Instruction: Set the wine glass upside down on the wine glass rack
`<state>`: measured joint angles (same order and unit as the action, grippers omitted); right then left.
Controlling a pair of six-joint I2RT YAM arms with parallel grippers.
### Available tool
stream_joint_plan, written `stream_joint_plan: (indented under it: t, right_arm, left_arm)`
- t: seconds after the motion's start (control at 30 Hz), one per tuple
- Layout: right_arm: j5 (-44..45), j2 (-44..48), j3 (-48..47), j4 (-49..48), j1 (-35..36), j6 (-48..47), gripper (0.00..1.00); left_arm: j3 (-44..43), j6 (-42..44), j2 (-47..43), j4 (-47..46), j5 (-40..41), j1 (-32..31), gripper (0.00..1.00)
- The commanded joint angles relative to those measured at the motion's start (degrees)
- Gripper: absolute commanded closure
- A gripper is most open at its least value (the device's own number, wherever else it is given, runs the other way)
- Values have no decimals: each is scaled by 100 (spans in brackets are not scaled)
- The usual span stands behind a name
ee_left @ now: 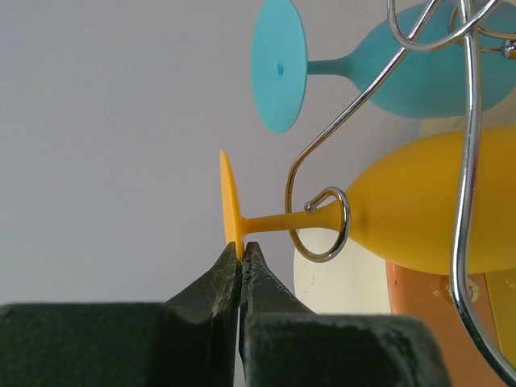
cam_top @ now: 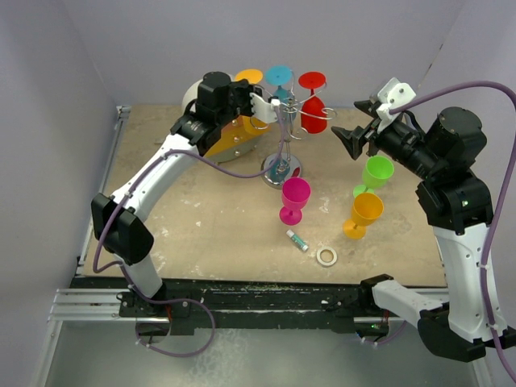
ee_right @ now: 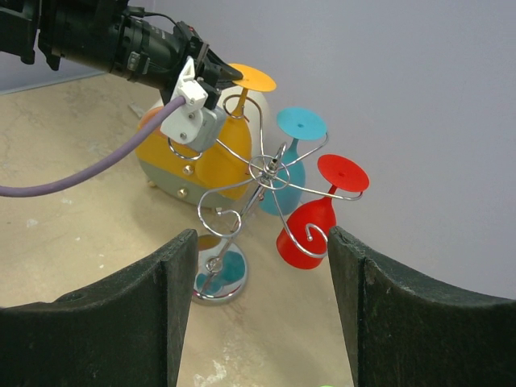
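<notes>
Walls [cam_top: 48,64] of pale lilac-grey box in my scuffed beige tabletop [cam_top: 226,242]. At its back, the wine glass rack [cam_top: 281,167] carries the yellow-orange wine glass [ee_left: 419,210] upside down, stem through a wire curl. My left gripper [ee_left: 241,254] pinches its foot; the right gripper [ee_right: 262,234] gapes empty.

The setting is reading as a robotics lab test cell. Plain pale wall panels [cam_top: 48,121] are enclosing a scuffed beige table [cam_top: 201,242] on three sides. An aluminium rail [cam_top: 89,302] is running along the near edge, where the left arm [cam_top: 153,181] and right arm [cam_top: 459,234] are mounted. Purple cables [cam_top: 484,87] are trailing from both arms. Coloured plastic wine glasses [cam_top: 295,197], a tape roll [cam_top: 326,256] and a small tube [cam_top: 297,239] are sitting on the table.
</notes>
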<state>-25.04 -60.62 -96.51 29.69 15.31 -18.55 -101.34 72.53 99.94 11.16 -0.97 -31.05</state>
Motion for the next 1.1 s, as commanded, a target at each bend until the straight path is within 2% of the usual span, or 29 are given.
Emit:
stream_joint_plan:
  t: [0.0, 0.27, 0.57, 0.9, 1.07]
  right_arm:
    - [-54, 86, -58, -196, -19, 57, 32]
    - [147, 95, 114, -205, -19, -20, 31]
    - [372, 173, 293, -160, -19, -129, 31]
    - [386, 217, 478, -161, -28, -228, 30]
    - [399, 247, 564, -157, -28, -280, 30]
  left_arm:
    - [9, -306, -469, 46, -202, 3, 97]
    - [22, -512, -550, 483, -655, 2, 94]
    - [223, -510, -531, 528, -843, -15, 89]
    - [364, -627, -585, 528, -883, -24, 80]
    - [388, -698, -657, 554, -846, -24, 70]
